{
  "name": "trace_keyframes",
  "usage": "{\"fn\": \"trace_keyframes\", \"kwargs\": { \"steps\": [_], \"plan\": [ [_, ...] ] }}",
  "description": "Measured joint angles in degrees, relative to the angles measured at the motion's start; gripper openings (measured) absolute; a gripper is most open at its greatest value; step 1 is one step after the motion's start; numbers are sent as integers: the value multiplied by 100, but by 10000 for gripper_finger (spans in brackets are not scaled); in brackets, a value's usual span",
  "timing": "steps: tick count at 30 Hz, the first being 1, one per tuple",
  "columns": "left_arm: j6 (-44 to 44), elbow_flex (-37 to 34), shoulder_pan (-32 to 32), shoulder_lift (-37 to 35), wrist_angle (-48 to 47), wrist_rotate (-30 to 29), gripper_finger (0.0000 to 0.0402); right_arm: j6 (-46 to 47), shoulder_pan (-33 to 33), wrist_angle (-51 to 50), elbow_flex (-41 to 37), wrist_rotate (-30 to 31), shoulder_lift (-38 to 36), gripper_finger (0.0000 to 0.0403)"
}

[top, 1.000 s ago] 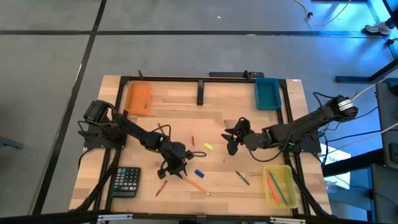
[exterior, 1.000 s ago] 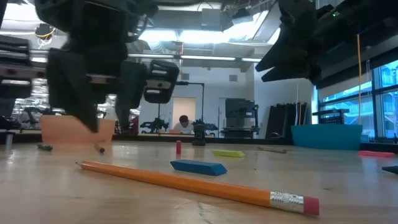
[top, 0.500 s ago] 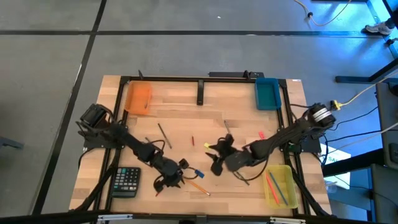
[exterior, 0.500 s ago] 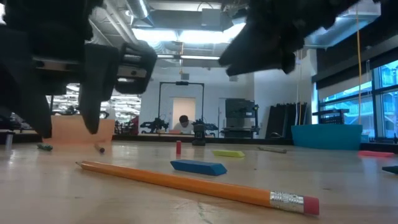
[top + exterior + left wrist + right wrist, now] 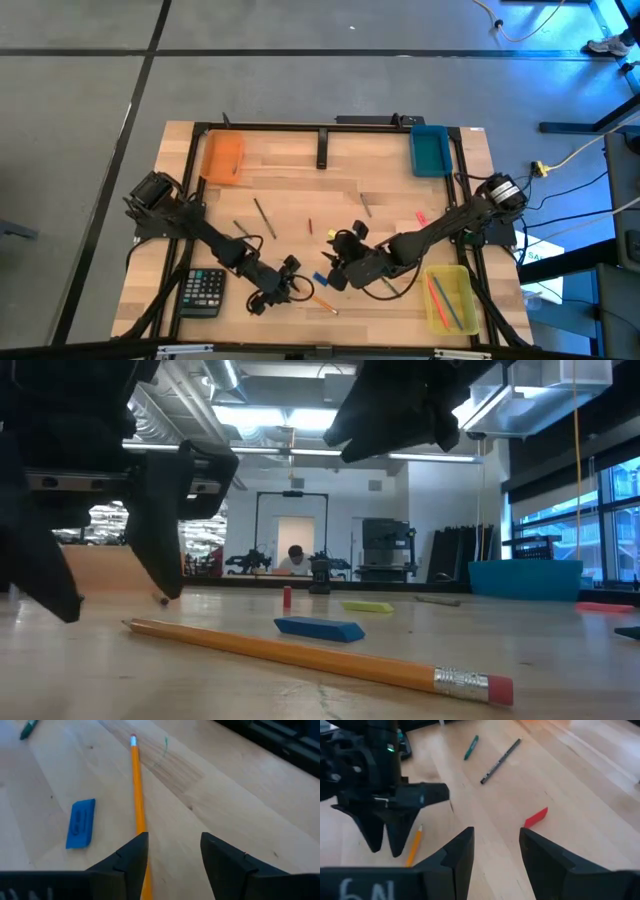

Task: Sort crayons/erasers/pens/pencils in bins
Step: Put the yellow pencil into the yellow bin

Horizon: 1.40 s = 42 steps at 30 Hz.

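Orange pencil (image 5: 138, 805) beneath lowered, spread left pincer (image 5: 172, 855).

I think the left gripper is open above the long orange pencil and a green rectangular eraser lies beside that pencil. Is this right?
Not quite: the rectangular eraser beside the long orange pencil is blue, not green, as the left wrist view shows. The rest holds: the left gripper is open above that pencil.

The eraser (image 5: 81, 822) lies just beside the pencil (image 5: 138, 805).
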Motion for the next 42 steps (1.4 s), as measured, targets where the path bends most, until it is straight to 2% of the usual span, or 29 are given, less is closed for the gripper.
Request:
{"fn": "trace_keyframes", "kwargs": {
  "steps": [19, 36, 42],
  "plan": [
    [4, -2, -16, 90, 30, -133, 172, 199, 35, 17, -2, 59, 4, 161],
    [-465, -2, 463, 90, -71, -188, 172, 433, 129, 26, -7, 102, 4, 161],
    [-472, 9, 506, 324, 129, -124, 166, 576, 129, 33, -7, 100, 4, 161]
  ]
}}
